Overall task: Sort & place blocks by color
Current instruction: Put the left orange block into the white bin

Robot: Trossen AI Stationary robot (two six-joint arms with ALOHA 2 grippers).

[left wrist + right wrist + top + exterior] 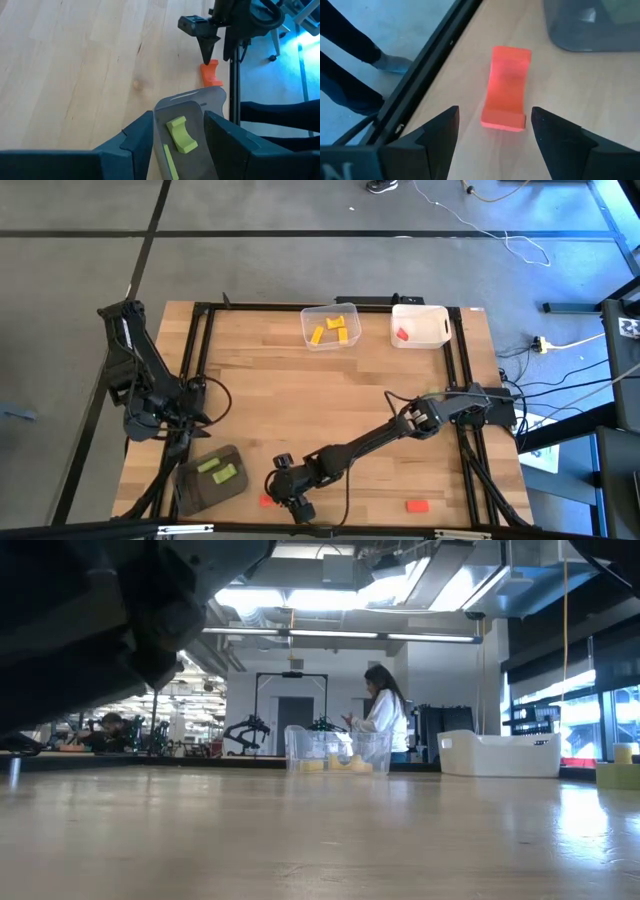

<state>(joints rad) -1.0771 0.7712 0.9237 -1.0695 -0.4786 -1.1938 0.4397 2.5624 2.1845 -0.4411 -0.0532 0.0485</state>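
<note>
Right claw [492,132] spread w/ fingers either side of red block [506,87] on counter [300,400], lined up to pinch it.

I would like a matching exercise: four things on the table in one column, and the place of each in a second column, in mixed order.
Things:
1. yellow blocks
2. green blocks
3. right gripper
4. left gripper

Places:
A. in the grey tray
B. above a red block at the table's near edge
C. in the clear bin
D. in the air behind the grey tray

Pairs: 1-C, 2-A, 3-B, 4-D
</note>
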